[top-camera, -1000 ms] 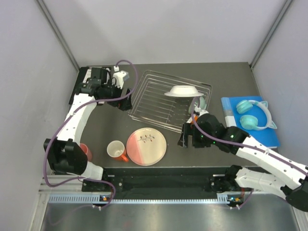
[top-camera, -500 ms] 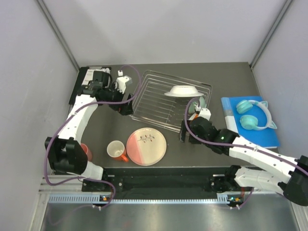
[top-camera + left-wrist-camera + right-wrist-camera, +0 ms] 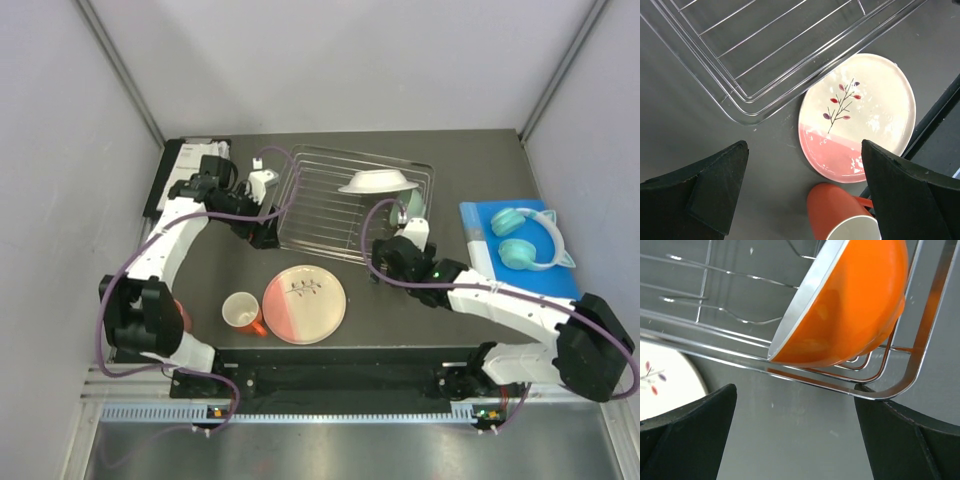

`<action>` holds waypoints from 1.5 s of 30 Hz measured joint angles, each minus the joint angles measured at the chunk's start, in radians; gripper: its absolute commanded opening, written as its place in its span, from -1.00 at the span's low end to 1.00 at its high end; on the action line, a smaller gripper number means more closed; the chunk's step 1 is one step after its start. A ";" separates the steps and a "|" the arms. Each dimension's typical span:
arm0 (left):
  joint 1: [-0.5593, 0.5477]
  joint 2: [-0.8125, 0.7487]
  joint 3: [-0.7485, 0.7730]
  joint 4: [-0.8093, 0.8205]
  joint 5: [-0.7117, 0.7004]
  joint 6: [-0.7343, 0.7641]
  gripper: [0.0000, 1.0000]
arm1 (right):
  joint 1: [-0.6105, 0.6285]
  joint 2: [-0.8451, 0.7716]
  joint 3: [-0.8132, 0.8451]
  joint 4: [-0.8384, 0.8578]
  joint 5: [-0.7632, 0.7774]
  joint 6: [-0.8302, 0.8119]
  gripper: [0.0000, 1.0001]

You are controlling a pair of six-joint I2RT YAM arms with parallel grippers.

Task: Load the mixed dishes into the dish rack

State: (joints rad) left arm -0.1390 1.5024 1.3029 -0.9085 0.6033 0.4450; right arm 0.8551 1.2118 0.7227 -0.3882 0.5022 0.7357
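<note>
Along the near edge lie the pink-and-cream plate (image 3: 857,115) and orange mug (image 3: 840,215), under the left gripper (image 3: 803,146) (fingers spread, empty). Farther back, the right gripper (image 3: 795,390), likewise spread, faces a bowl (image 3: 850,300) leaning inside the dish rack (image 3: 926,335); a nudge could tip it out.

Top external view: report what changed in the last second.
The left gripper moved nearer along the dish rack's left side to its near left corner. The right gripper closed in on its near right corner. Nothing was grasped. The plate and mug stayed put.
</note>
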 measured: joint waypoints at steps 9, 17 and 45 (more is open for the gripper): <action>0.000 0.032 -0.002 0.016 0.032 -0.013 0.98 | -0.075 0.175 0.092 0.082 0.004 -0.109 0.99; -0.003 0.054 -0.002 -0.040 0.045 0.095 0.87 | -0.060 0.178 0.105 0.102 -0.086 -0.142 0.99; -0.079 0.240 -0.135 0.024 -0.095 0.335 0.83 | 0.086 0.251 -0.031 0.281 -0.569 -0.005 0.74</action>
State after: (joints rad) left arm -0.2176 1.7424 1.1675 -0.8848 0.5079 0.7799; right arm 0.9409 1.4631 0.6914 -0.1074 -0.0666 0.7311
